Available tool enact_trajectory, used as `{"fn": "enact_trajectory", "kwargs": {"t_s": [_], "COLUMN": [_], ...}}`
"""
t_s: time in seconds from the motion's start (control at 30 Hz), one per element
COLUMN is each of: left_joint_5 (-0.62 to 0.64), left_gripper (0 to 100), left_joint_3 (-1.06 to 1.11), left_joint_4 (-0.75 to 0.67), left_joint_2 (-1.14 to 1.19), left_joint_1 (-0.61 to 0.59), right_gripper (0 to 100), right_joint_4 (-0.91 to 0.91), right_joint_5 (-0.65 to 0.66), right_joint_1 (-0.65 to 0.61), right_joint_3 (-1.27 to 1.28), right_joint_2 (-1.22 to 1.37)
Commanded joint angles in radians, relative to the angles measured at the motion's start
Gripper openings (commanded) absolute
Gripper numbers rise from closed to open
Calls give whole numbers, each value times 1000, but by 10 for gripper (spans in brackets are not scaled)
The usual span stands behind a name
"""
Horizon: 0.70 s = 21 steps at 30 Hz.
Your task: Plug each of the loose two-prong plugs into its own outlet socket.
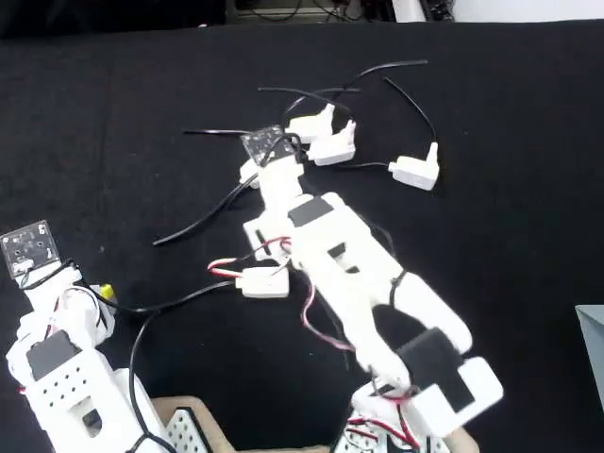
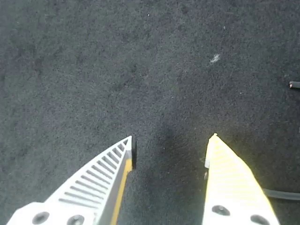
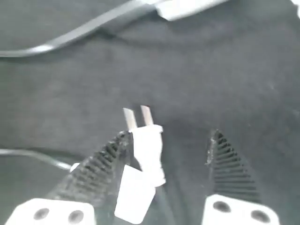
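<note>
A white two-prong plug stands between the fingers of my right gripper, leaning on one finger with its prongs pointing away. That gripper is open, its other finger well clear of the plug. From above, the right gripper sits at mid table just beside a cluster of white outlet blocks. Another white block lies further right, and one more lies beside the right arm. My left gripper hangs open over bare black cloth, at the near left.
Black cables loop across the black cloth around the blocks, and one runs close by the left gripper's yellow finger. A grey object sits at the right edge and a tan box at the front.
</note>
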Motion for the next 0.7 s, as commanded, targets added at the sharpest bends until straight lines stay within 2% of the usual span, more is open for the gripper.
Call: {"fn": "enact_trajectory", "kwargs": {"t_s": [0.0, 0.13, 0.3, 0.53, 0.67], "left_joint_5": [-3, -3, -3, -3, -3], "left_gripper": [257, 257, 257, 257, 257], "left_joint_3": [-10, -10, -10, -10, -10], "left_joint_4": [-20, -20, -20, -20, -20], "left_joint_2": [-11, -11, -11, -11, -11], "left_joint_1": [13, 13, 13, 13, 13], "right_gripper": [247, 247, 247, 247, 247], "right_joint_4": [8, 6, 8, 11, 17], "right_joint_5": [-8, 20, 20, 23, 92], "right_joint_1": [-69, -101, -43, 198, 350], "right_joint_3": [-39, -71, -159, -222, -217], "right_joint_2": [-41, 58, 211, 291, 289]}}
